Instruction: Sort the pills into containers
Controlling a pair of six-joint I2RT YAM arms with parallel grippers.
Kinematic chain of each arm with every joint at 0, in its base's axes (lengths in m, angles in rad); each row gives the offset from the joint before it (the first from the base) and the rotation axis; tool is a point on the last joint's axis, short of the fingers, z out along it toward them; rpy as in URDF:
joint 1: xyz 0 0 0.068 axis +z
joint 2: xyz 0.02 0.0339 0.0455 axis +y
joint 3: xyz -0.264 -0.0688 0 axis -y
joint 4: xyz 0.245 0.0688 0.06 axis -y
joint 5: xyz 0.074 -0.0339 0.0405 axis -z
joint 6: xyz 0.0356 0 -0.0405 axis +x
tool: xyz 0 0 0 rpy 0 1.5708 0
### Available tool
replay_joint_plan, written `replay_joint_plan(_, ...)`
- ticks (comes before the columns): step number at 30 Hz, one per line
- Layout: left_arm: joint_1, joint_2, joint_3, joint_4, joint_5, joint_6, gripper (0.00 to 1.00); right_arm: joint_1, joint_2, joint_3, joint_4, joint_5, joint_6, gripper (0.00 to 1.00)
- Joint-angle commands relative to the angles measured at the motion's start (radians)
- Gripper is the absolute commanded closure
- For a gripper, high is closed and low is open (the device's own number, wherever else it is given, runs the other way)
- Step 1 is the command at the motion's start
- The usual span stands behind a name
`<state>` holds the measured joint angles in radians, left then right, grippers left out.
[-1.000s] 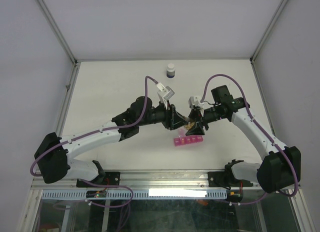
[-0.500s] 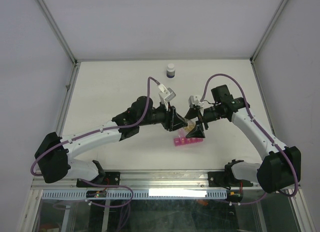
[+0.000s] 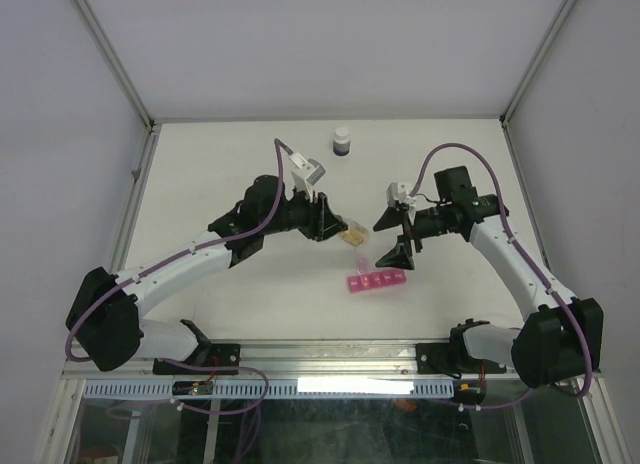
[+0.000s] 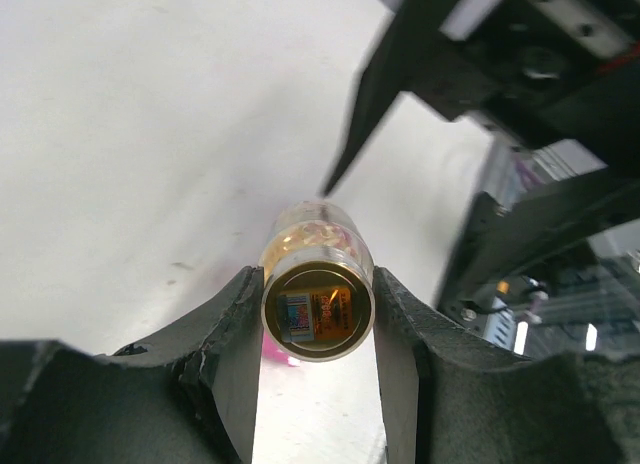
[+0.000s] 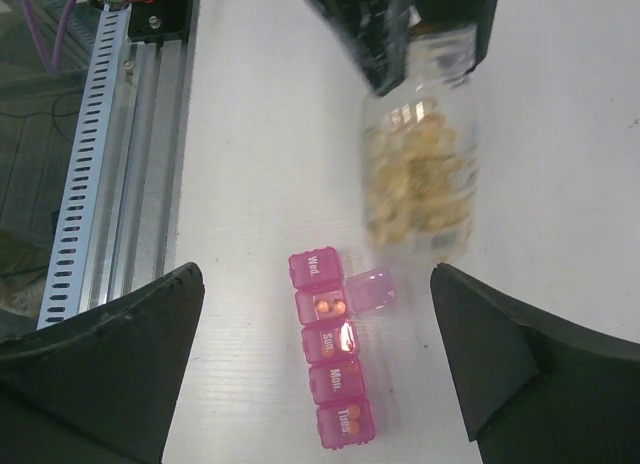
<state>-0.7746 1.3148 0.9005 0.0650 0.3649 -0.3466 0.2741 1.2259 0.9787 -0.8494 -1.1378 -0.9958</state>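
The white table (image 3: 220, 184) carries the pink organiser (image 5: 333, 384). Behind the organiser and a little to its left, the left gripper (image 3: 338, 229) has its jaws pinching the neck end of a clear bottle (image 4: 318, 306). Just behind the organiser on its right, the right gripper (image 3: 393, 239) has its jaws spread wide around nothing. A dark bottle (image 3: 342, 141) stands well behind the organiser. The pills (image 5: 420, 184) fill the clear bottle, and two more lie in the organiser's one open compartment.

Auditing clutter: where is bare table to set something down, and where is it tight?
Bare: the far-left table between its left edge and the dark bottle, and right of it. Tight: the centre, where the pill bottle in the left tool, the open right tool and the pink organiser bunch.
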Motion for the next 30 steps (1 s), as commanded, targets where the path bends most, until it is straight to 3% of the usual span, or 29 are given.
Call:
replay_joint_plan(1, 0.100, -0.008, 0.013, -0.044, -0.081, 0.072, 1.00, -0.039, -0.050, 0.027, 0.036, -0.012, 0.050, 0.00)
replay_joint_plan(10, 0.172, 0.185, 0.178, -0.047, -0.136, 0.090, 1.00, -0.115, -0.075, -0.011, 0.250, 0.094, 0.311, 0.01)
replay_joint_plan(16, 0.182, 0.379, 0.412, -0.055, -0.195, 0.119, 1.00, -0.178, -0.097, -0.036, 0.361, 0.160, 0.447, 0.00)
replay_joint_plan(23, 0.181, 0.662, 0.782, -0.118, -0.273, 0.093, 1.00, -0.219, -0.118, -0.059, 0.520, 0.400, 0.669, 0.01)
replay_joint_plan(30, 0.181, 0.827, 1.000, -0.132, -0.230, 0.076, 1.00, -0.232, -0.116, -0.063, 0.535, 0.401, 0.695, 0.01)
